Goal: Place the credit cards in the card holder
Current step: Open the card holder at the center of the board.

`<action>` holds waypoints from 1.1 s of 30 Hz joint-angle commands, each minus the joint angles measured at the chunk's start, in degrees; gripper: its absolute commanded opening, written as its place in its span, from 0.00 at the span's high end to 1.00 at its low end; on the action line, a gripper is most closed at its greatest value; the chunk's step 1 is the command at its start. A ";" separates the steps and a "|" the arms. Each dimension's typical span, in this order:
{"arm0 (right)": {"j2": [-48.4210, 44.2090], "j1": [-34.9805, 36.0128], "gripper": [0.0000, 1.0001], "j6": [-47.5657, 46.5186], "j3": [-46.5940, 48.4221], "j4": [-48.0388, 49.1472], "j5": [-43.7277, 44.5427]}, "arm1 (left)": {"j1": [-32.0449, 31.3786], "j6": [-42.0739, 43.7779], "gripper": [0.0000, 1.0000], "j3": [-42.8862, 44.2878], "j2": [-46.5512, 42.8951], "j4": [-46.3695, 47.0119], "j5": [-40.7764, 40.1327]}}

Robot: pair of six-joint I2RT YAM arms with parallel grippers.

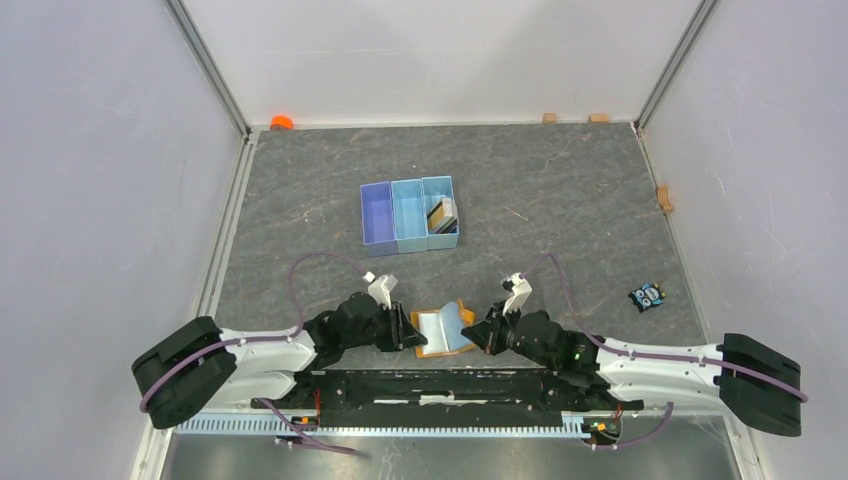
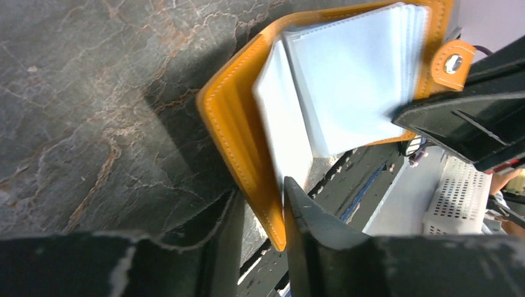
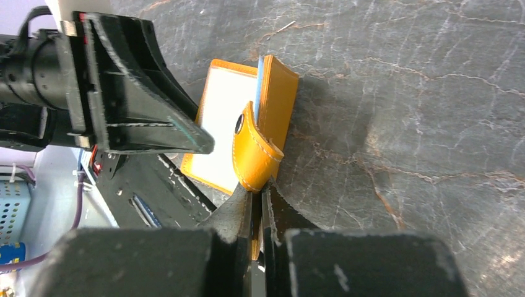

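Note:
The orange-tan card holder (image 1: pixel 445 328) hangs open between my two grippers at the table's near edge, its light-blue sleeves (image 2: pixel 347 80) fanned out. My left gripper (image 1: pixel 412 333) has the left cover (image 2: pixel 229 117) between its narrowly set jaws (image 2: pixel 261 189), pressed against one finger. My right gripper (image 3: pixel 257 189) is shut on the right cover's edge just below the clasp tab (image 3: pixel 251 148). The credit cards (image 1: pixel 441 212), dark and gold-yellow, stand in the right compartment of the blue tray (image 1: pixel 378 215), far from both grippers.
A small black-and-blue gadget (image 1: pixel 647 297) lies behind the right arm. An orange object (image 1: pixel 281 122) and small wooden blocks (image 1: pixel 549 117) sit along the back wall, and another block (image 1: pixel 664 198) at the right wall. The black rail (image 1: pixel 440 385) runs in front of the card holder.

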 commanded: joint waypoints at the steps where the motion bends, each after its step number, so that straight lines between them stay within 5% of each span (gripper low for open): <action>1: 0.94 -0.15 0.91 0.06 -0.19 5.76 -3.39 | 0.10 1.79 0.70 1.55 3.33 4.64 1.60; 6: 0.53 -0.14 0.85 1.35 -1.18 6.71 -3.15 | 0.10 2.71 0.92 2.54 5.78 2.11 0.60; 9: -1.67 -0.15 0.81 1.75 -1.76 6.00 -1.61 | 0.10 3.44 0.97 2.94 5.71 0.49 -0.18; 27: 0.66 -0.15 0.74 1.71 -0.43 3.19 -0.27 | 0.10 3.85 0.98 3.32 4.92 -0.57 0.03; 33: 0.83 -0.15 0.80 1.89 -0.83 4.22 -0.35 | 0.11 3.76 0.98 2.97 4.72 -0.57 -0.10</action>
